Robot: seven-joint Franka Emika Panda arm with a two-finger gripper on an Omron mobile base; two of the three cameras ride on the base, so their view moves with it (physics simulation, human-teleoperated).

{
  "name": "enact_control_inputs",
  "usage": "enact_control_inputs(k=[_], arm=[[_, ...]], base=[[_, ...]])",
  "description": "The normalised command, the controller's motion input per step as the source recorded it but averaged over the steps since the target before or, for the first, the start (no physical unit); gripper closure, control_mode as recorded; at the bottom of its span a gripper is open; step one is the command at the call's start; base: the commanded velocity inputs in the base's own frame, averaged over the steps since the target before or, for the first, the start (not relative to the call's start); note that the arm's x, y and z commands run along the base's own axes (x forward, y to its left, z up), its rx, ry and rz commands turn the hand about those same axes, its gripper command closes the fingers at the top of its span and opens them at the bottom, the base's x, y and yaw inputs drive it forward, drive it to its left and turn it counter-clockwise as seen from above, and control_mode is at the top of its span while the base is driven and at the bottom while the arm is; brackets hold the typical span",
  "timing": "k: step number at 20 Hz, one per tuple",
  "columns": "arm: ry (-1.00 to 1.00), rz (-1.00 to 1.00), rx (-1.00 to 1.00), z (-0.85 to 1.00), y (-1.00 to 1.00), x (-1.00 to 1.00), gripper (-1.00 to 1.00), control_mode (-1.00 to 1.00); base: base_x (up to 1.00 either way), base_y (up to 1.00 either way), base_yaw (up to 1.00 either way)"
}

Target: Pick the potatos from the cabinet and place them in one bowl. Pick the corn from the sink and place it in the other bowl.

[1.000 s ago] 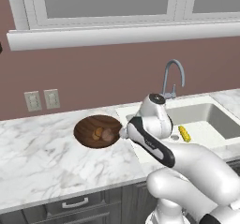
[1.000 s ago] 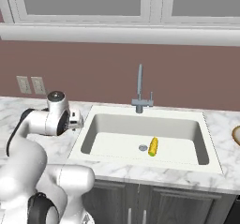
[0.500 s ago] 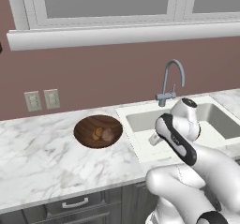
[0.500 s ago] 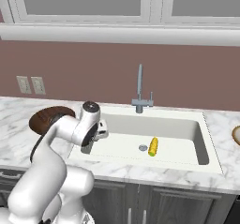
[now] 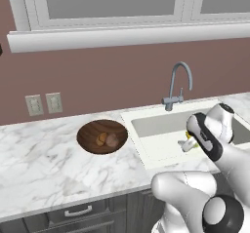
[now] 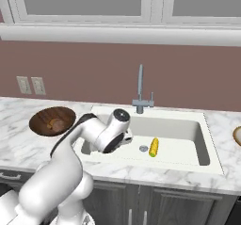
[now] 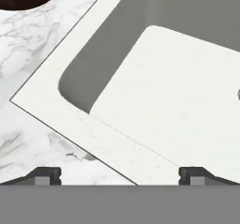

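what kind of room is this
A kitchen, rendered in simulation: a white sink with a gooseneck faucet is set into a marble counter, with grey drawers below and a corn cob lying in the basin.

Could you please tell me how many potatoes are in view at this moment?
2. Both potatoes lie side by side in the dark brown wooden bowl on the counter left of the sink; none elsewhere that I can see.

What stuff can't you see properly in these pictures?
- The corn: in the left base view the robot's arm covers most of it; the right base view shows it whole.
- The tan-rimmed bowl: cut off by the right edge of the right base view.
- The potatoes in the dark wooden bowl: too small for detail.
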Motion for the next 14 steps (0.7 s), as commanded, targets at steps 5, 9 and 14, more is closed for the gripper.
enact_control_inputs(k=[5, 9, 14], arm=[[0.01, -0.25, 0.0, 0.0, -0.59, 0.3, -1.0, -1.0], [0.08, -0.34, 0.0, -0.15, -0.71, 0.71, -1.0, -1.0], [0.04, -0.16, 0.0, -0.04, -0.55, 0.68, -1.0, -1.0]], base=[[0.0, 0.0, 0.0], [0.0, 0.0, 0.0], [0.0, 0.0, 0.0]])
